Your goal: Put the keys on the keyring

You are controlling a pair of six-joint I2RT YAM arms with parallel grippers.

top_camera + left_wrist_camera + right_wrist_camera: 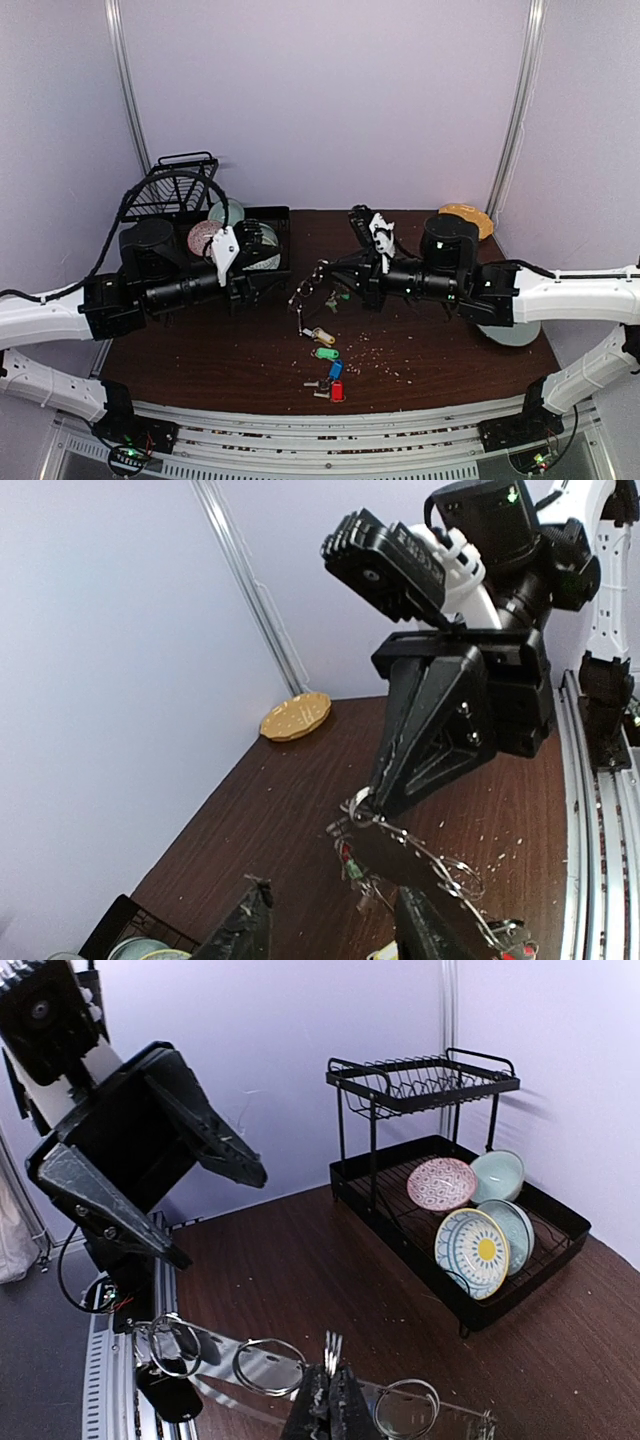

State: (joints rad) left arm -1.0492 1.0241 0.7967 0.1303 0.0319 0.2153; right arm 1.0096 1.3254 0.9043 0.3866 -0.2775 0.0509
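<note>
The keyring [303,300] is a chain of linked silvery rings. It hangs from my right gripper [322,268] down to the dark table. My right gripper [330,1400] is shut on one ring seen edge-on [331,1345], with more rings [268,1365] on either side. Several keys [327,362] with yellowish, green, blue and red tags lie on the table at the chain's lower end. Small red and green tags [350,865] hang higher up the chain. My left gripper [335,920] is open and empty, facing the right gripper [385,798] just short of the chain.
A black dish rack [185,190] with patterned plates [470,1250] stands at the back left. A tan round disc [465,220] lies at the back right, and a pale plate [510,335] lies under the right arm. Crumbs dot the table.
</note>
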